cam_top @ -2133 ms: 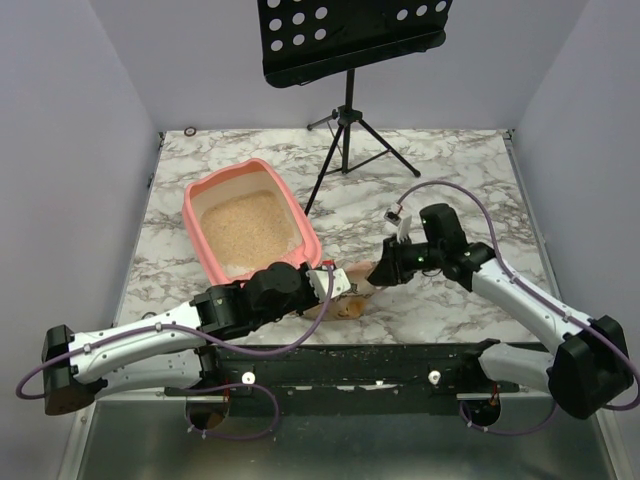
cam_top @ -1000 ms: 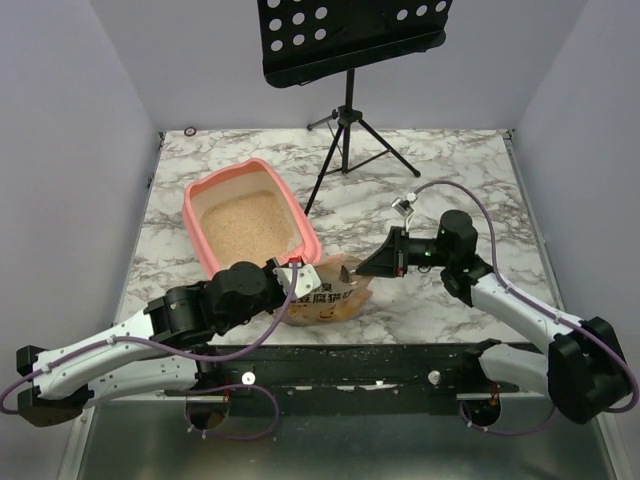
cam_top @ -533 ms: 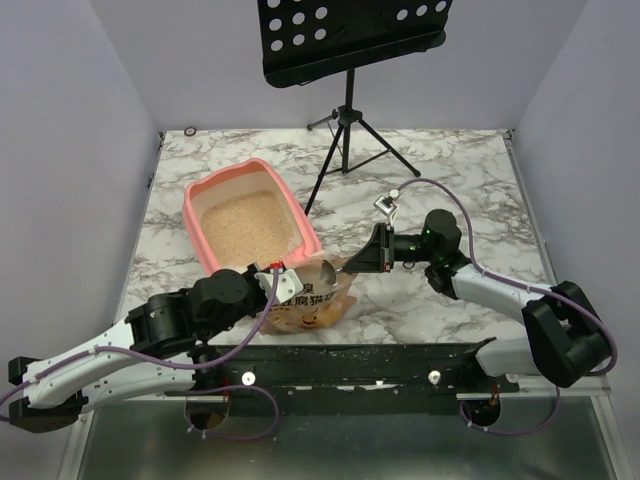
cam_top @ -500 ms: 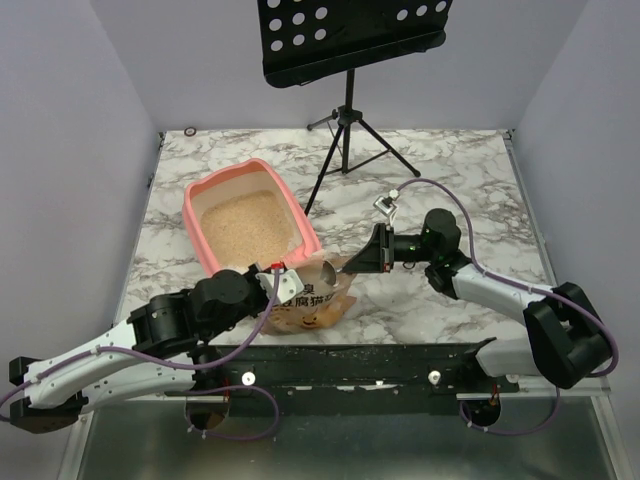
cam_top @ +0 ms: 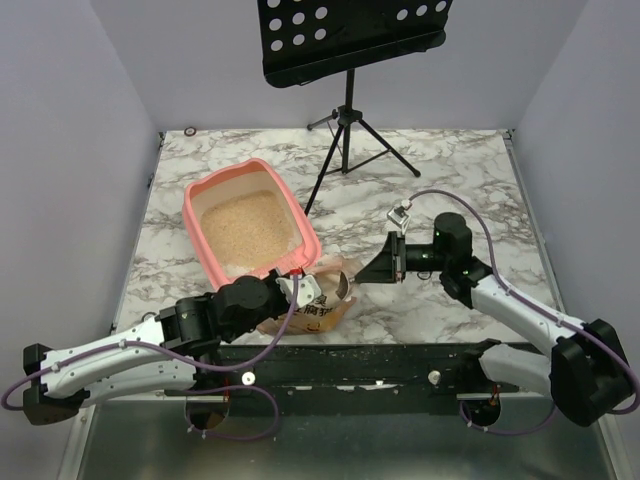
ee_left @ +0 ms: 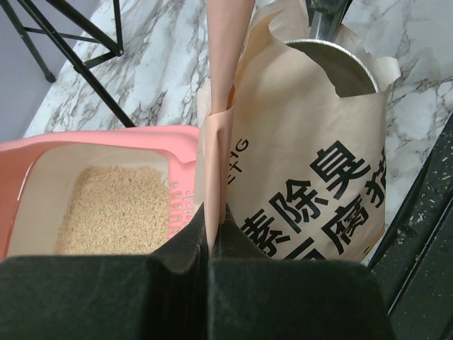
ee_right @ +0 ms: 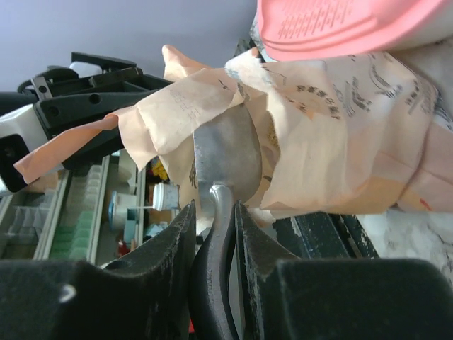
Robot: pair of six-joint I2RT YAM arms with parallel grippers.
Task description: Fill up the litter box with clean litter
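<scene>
Tan paper bag [cam_top: 318, 303], crinkled, black Chinese chars on the front, stands near the table's [cam_top: 450, 180] near edge, approx. centre. Mouth is open, top edge ragged. Metal scoop [ee_left: 340, 60] sits in the mouth, bowl partly inside, handle sticking out to the right. One narrow flap of the bag is pulled up straight.

Black music stand [cam_top: 350, 35] w/ round holes in its desk; tripod legs rest on the far mid marble. Small ring [cam_top: 190, 131] at the far-left corner. Grey walls on 3 sides.
</scene>
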